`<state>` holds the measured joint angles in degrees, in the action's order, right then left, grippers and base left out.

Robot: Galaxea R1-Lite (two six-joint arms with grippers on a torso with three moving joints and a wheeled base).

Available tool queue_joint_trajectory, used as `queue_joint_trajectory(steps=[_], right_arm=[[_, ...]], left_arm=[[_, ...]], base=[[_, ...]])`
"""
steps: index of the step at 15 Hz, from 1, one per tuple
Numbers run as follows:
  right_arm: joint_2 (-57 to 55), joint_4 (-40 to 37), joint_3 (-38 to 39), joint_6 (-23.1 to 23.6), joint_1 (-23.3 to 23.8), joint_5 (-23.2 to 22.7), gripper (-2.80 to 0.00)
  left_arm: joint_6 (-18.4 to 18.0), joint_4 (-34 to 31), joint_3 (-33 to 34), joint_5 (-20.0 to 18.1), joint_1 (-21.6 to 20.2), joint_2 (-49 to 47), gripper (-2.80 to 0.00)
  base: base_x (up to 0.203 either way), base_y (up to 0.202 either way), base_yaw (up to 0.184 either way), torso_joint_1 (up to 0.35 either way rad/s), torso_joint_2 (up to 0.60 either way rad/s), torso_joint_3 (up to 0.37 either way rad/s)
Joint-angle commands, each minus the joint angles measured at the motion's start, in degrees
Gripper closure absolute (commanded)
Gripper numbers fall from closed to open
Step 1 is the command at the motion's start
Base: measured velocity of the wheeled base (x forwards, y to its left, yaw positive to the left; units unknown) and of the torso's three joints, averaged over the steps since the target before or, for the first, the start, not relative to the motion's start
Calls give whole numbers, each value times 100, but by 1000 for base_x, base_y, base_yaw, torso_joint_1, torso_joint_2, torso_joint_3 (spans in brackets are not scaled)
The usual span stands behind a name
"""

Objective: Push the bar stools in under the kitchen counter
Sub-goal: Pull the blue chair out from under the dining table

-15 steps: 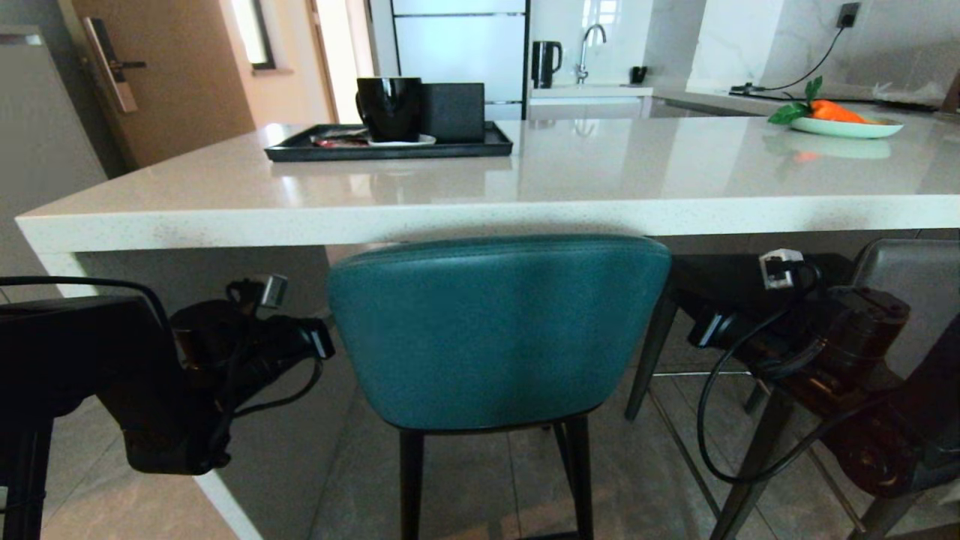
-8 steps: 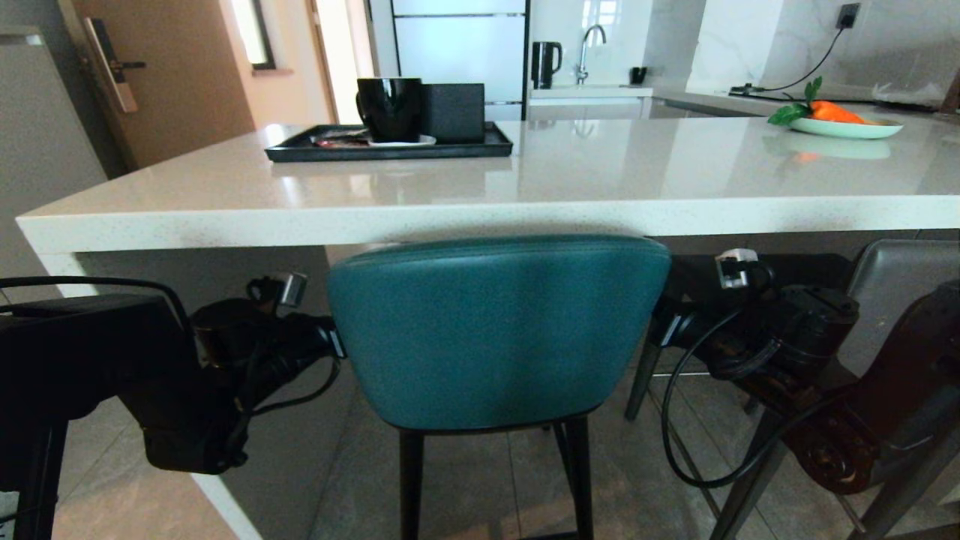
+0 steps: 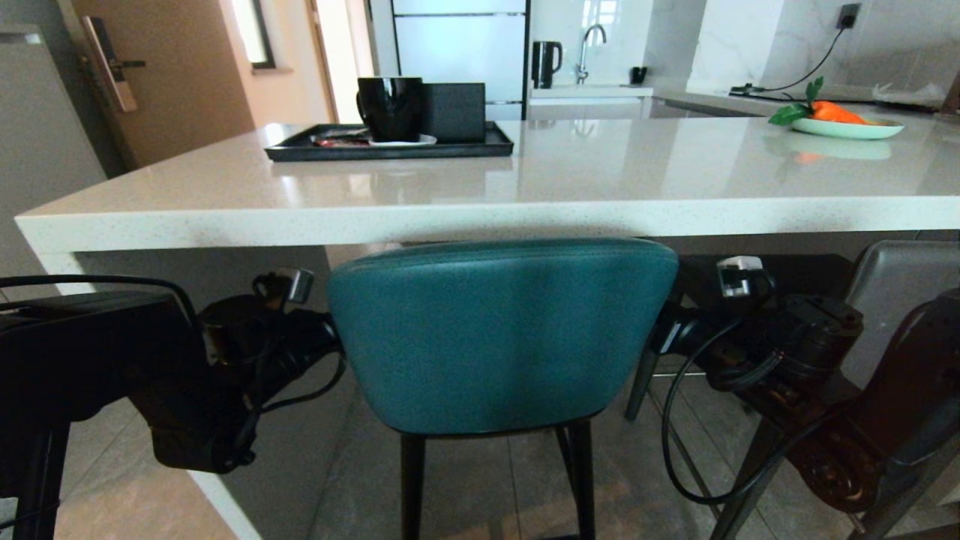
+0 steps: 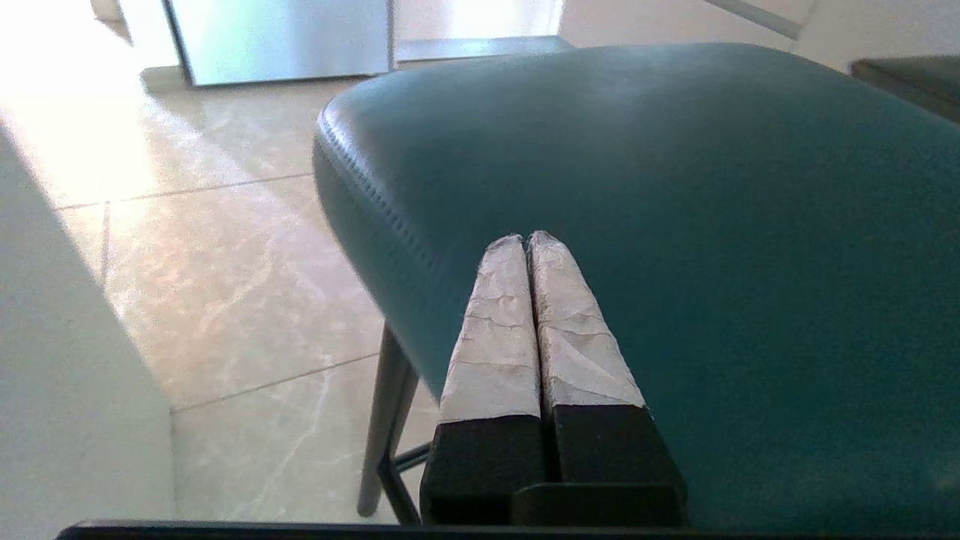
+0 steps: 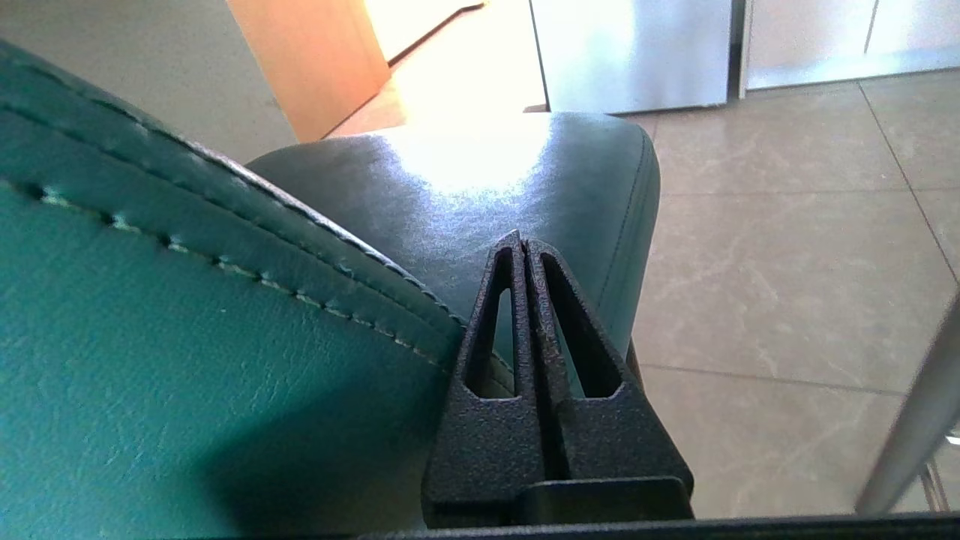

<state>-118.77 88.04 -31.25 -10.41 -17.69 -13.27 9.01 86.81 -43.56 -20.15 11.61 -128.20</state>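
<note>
Now both arms have closed in on the teal stool (image 3: 501,334) from either side, where a second ago they stood well apart from its backrest, and the backrest has shifted a little in the head view; I take that as the stool being braced for the shove under the kitchen counter (image 3: 480,214). Starting at the left, the white slab side leg (image 3: 60,264) of the counter stands just beside the left arm, so there is little room on that side. The left gripper (image 4: 527,241) has its fingers (image 4: 491,330) pressed together, holding nothing, their tips laid against the stool's left flank. The stool itself sits with the top of its backrest right at the counter's thick front edge, its seat reaching in beneath. Up on the slab stand a black tray (image 3: 300,150) carrying a black mug (image 3: 388,107), and farther along a plate (image 3: 847,128) with a carrot. The right gripper (image 5: 523,244) is likewise closed and empty, lying against the backrest's right edge. Farthest right, the grey stool (image 3: 900,289) stands close behind the right arm and crowds it, its turn yet to come.
</note>
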Motion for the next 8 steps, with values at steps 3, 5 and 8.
queue_joint_trajectory(steps=[3,5,8], right_arm=[[21,-38,66,-14,-7,-79,0],[21,-38,69,-14,-7,-79,0],[21,-38,75,-14,11,-47,0]], left_arm=[[22,85,84,-42,96,164,0],[22,85,187,-42,70,154,0],[22,85,381,-42,70,172,0]], base=[[0,0,0,0,0,0],[0,0,0,0,0,0],[0,0,0,0,0,0]])
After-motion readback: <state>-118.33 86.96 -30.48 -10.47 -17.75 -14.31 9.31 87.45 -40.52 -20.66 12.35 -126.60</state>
